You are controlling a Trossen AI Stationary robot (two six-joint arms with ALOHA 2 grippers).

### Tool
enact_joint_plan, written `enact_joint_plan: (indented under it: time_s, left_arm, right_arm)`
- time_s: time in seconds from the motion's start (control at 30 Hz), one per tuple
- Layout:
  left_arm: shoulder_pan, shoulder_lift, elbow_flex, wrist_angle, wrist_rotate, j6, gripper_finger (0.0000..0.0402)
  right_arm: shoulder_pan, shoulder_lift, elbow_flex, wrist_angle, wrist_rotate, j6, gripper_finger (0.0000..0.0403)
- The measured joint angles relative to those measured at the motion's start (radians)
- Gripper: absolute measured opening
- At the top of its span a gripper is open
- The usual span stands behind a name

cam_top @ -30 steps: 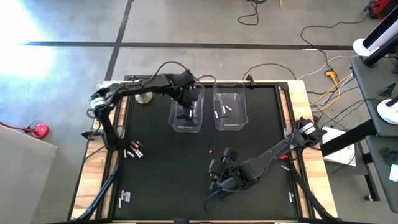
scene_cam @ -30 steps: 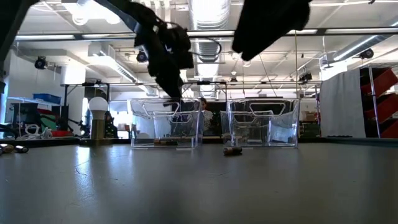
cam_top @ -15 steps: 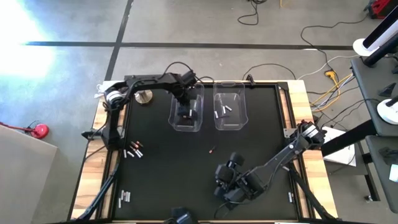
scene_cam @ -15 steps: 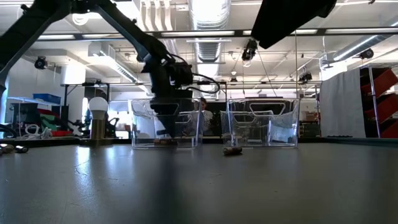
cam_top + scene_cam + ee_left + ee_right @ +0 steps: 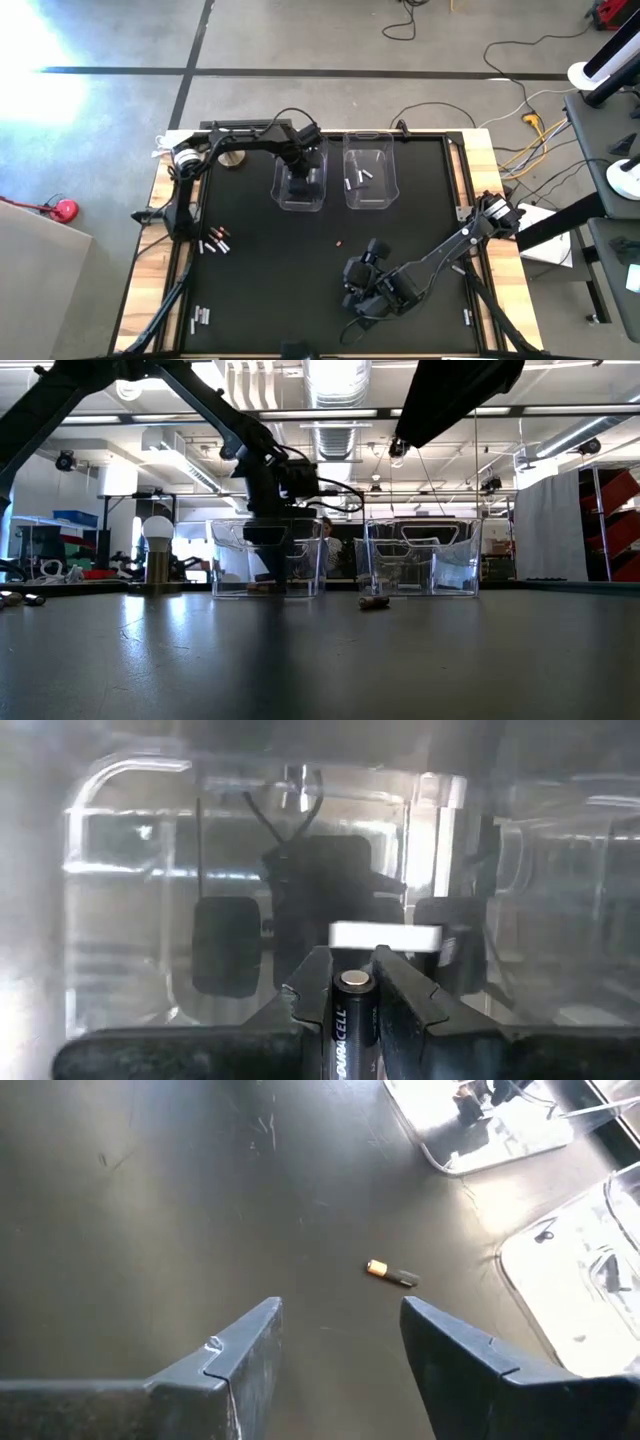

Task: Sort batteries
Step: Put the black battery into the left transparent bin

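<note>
Your left gripper (image 5: pixel 351 982) is inside the left bin (image 5: pixel 300 178), clamped on a dark battery (image 5: pixel 350 1020).

Your right gripper (image 5: pixel 340 1340) hangs over the mat's near middle with its fingers apart and nothing between them. One loose cell (image 5: pixel 391 1274) lies on the open mat (image 5: pixel 400 240) ahead of it, with free room all around. The right bin (image 5: pixel 369 178) stands just beside the left one, along the far edge, with three pale cells (image 5: pixel 358 179) inside. More cells (image 5: pixel 213 243) lie near the left edge, some (image 5: pixel 201 318) at the near left corner, and one (image 5: pixel 466 317) by the right edge.
</note>
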State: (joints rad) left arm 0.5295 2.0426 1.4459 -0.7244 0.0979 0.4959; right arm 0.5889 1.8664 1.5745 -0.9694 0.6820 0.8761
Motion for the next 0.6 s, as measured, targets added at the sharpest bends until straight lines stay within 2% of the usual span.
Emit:
enact_joint_plan:
  time_s: [0.2, 0.43, 0.6]
  left_arm:
    - [-0.002, 0.024, 0.0, 0.014, -0.022, -0.036, 0.0032]
    - [0.001, 0.03, 0.0, 0.026, -0.03, -0.049, 0.0072]
    - [0.001, 0.03, 0.0, 0.028, -0.03, -0.036, 0.0079]
  right_arm:
    - [-0.002, 0.0, 0.0, 0.001, 0.0, 0.009, 0.0199]
    - [-0.002, 0.0, 0.0, 0.001, -0.002, 0.026, 0.0201]
    - [-0.002, 0.0, 0.0, 0.002, -0.007, 0.031, 0.0203]
